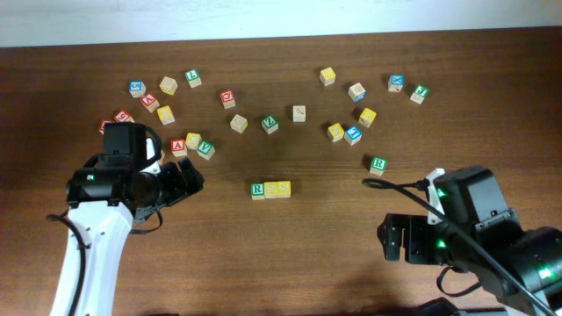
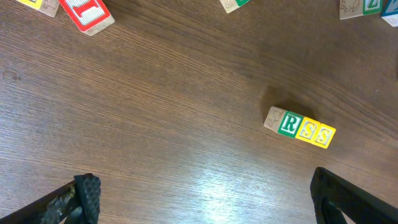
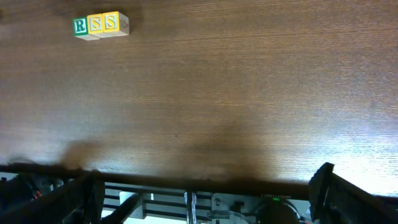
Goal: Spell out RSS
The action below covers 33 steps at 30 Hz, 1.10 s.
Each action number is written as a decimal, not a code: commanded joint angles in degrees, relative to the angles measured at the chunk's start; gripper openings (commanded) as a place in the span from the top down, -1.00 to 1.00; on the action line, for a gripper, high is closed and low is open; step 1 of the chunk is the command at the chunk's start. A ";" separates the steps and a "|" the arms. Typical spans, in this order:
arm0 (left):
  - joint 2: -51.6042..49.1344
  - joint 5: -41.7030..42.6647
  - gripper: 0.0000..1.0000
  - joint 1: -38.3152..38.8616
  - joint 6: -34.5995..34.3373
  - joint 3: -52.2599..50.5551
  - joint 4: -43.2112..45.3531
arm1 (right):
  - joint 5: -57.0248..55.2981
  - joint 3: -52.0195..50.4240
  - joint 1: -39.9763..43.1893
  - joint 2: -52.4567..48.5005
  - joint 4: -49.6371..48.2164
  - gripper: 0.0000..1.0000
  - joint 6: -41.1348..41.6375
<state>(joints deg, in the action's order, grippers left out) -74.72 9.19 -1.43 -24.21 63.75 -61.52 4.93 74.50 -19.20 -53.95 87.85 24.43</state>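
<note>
From overhead, the green R cube point(image 1: 257, 190) and the two yellow S cubes point(image 1: 270, 189) point(image 1: 283, 188) stand in one straight row at the middle of the table point(image 1: 290, 254), touching side by side and reading R, S, S from left to right. The scattered letter cubes point(image 1: 327, 76) lie along the far side, well apart from the row. The left gripper point(image 1: 189, 178) sits to the left of the row and the right gripper point(image 1: 397, 239) near the right front, neither touching any cube.

In the left wrist view, the left gripper's fingers point(image 2: 87, 196) stand at the frame's two lower corners, spread wide with only bare wood between them. The row lies ahead and to the right, its faces squarely lined up. A red-lettered cube point(image 2: 87, 14) sits at the top edge.

In the right wrist view, the right gripper's fingers point(image 3: 326, 186) are likewise spread wide and empty above the table's near edge, and the row shows at the top left, well away.

The word appears complete, so this looks like the final, letting-go step. The next move calls only for keeping both arms clear of the row.
</note>
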 commanded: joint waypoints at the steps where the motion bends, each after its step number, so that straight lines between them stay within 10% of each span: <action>1: 0.59 -0.24 -0.98 -0.24 0.31 -0.07 -0.09 | -0.90 0.68 0.04 -0.39 -0.02 -0.97 0.00; 33: 0.59 -0.22 -0.98 -0.24 0.31 -0.07 -0.09 | -3.74 0.66 5.09 -4.26 -3.56 -0.96 -3.89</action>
<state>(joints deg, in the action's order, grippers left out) -74.72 9.19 -1.43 -24.21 63.75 -61.52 2.52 74.48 -14.63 -60.77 85.52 23.83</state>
